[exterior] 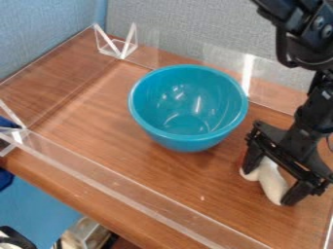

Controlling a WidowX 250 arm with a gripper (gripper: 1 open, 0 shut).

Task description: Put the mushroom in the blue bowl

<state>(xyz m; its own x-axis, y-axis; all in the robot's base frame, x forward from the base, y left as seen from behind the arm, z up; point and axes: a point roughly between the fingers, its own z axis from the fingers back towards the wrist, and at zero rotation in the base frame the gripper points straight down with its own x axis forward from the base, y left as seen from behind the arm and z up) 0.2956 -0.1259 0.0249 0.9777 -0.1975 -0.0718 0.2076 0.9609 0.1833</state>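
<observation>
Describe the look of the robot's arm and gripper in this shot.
The arm is matte black, built from chunky rounded segments, with a thin dark cable looping by the wrist. The gripper is black too, a boxy frame with two straight, flat fingers. No markings or labels are legible.

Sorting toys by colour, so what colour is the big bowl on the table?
Glossy teal-blue, inside and out; the bowl shows clearly in the camera view.

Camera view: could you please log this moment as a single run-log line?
phase: carrying mushroom | gripper: closed, fingers holding it, pointing down | blue bowl: empty, left of gripper | mushroom: in gripper
</observation>
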